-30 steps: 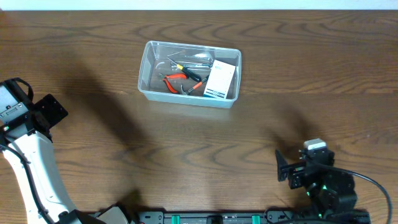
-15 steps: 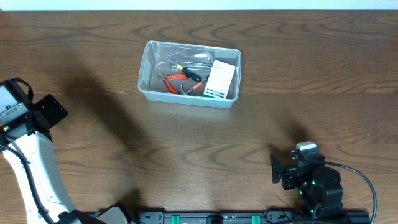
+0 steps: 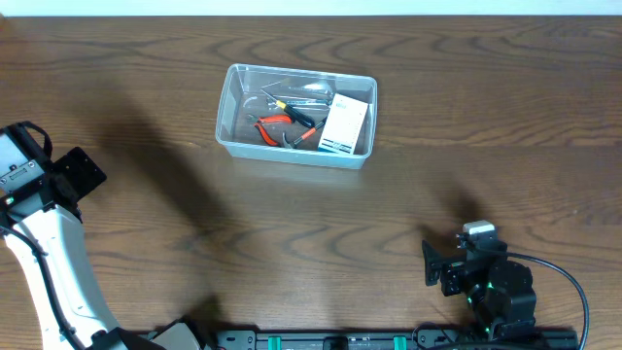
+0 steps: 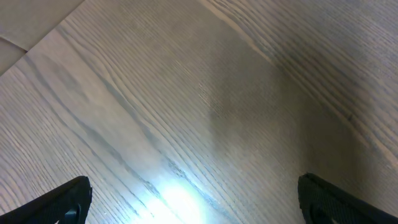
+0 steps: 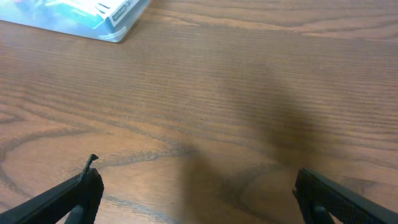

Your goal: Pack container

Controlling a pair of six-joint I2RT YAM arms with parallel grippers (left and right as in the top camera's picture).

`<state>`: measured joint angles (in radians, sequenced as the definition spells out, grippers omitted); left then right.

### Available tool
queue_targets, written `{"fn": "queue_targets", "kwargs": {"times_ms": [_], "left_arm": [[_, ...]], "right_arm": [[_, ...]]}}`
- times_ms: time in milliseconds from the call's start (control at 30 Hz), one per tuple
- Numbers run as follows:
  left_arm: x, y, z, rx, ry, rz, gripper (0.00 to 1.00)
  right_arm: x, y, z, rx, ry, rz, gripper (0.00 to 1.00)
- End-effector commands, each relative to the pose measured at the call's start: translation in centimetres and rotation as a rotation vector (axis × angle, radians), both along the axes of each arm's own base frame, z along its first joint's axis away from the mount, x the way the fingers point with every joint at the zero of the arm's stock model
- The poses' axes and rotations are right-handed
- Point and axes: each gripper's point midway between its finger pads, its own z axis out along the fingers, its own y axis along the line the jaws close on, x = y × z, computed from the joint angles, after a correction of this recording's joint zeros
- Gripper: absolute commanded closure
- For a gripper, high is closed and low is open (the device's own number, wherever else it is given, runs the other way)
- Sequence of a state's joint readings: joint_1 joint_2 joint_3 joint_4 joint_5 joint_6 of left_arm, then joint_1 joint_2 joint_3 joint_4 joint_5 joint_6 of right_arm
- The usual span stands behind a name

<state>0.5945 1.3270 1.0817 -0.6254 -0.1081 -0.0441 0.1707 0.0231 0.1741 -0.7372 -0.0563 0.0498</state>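
Observation:
The clear plastic container (image 3: 229, 105) stands on the far middle of the table. Inside lie red-handled pliers (image 3: 272, 122), other hand tools (image 3: 292, 99) and a small blue-and-white box (image 3: 346, 126). A corner of the container with the box shows at the top left of the right wrist view (image 5: 93, 18). My left gripper (image 4: 196, 199) is open and empty over bare wood at the table's left edge. My right gripper (image 5: 196, 196) is open and empty over bare wood near the front right, far from the container.
The wooden table (image 3: 437, 185) runs across the whole view. The left arm (image 3: 39, 224) stands at the left edge. The right arm (image 3: 481, 282) sits at the front right. A pale floor edge (image 4: 25, 25) shows at the top left of the left wrist view.
The right arm drew back a little to the left and toward the front edge between one second and half a second ago. Since then nothing has moved. The left arm stayed still.

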Motion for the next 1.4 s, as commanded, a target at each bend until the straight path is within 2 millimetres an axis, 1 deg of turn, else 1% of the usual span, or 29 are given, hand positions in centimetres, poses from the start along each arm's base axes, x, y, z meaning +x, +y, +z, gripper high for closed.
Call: {"fn": "queue_targets", "kwargs": {"times_ms": [0, 333, 433, 533, 600, 667, 800, 867, 967, 1067, 1133, 1200, 1267, 1367], "left_arm": [[0.1, 0.2, 0.3, 0.006, 0.002, -0.008, 0.02], [0.1, 0.2, 0.3, 0.006, 0.002, -0.008, 0.02], [0.0, 0.1, 0.7, 0.012, -0.006, -0.009, 0.02], [-0.5, -0.4, 2.6, 0.046, -0.057, -0.014, 0.02], [-0.8, -1.4, 4.5, 0.078, -0.105, -0.031, 0.02], [-1.1, -3.0, 7.0, 0.117, -0.17, -0.068, 0.02], [-2.1, -7.3, 12.9, 0.209, -0.355, -0.176, 0.02], [-3.0, -8.8, 14.9, 0.24, -0.428, -0.21, 0.02], [-4.6, -9.9, 17.2, 0.28, -0.511, -0.223, 0.01], [-6.0, -10.4, 18.6, 0.31, -0.564, -0.22, 0.02], [-6.9, -10.2, 18.6, 0.33, -0.558, -0.191, 0.02], [-7.6, -10.7, 18.8, 0.333, -0.579, -0.198, 0.02], [-8.1, -11.9, 18.9, 0.281, -0.644, -0.196, 0.02], [-8.6, -14.6, 18.4, 0.134, -0.749, -0.229, 0.02]], "right_arm": [[0.1, 0.0, -0.3, 0.019, 0.001, -0.011, 0.01], [0.1, 0.0, -0.3, 0.019, 0.001, -0.011, 0.01], [0.1, 0.0, -0.3, 0.019, 0.001, -0.011, 0.01], [0.1, 0.0, -0.3, 0.019, 0.001, -0.011, 0.01], [0.1, 0.0, -0.3, 0.019, 0.001, -0.011, 0.01], [0.1, 0.0, -0.2, 0.019, 0.0, -0.011, 0.01], [0.1, 0.0, -0.3, 0.019, 0.001, -0.011, 0.01], [0.1, 0.0, -0.3, 0.019, 0.001, -0.011, 0.01], [0.1, 0.0, -0.3, 0.019, 0.001, -0.011, 0.01], [0.1, 0.0, -0.3, 0.019, 0.001, -0.011, 0.01], [0.1, 0.0, -0.3, 0.019, 0.001, -0.011, 0.01], [0.1, 0.0, -0.3, 0.019, 0.001, -0.011, 0.01], [0.1, 0.0, -0.3, 0.019, 0.001, -0.011, 0.01], [0.1, 0.0, -0.3, 0.019, 0.001, -0.011, 0.01]]}}
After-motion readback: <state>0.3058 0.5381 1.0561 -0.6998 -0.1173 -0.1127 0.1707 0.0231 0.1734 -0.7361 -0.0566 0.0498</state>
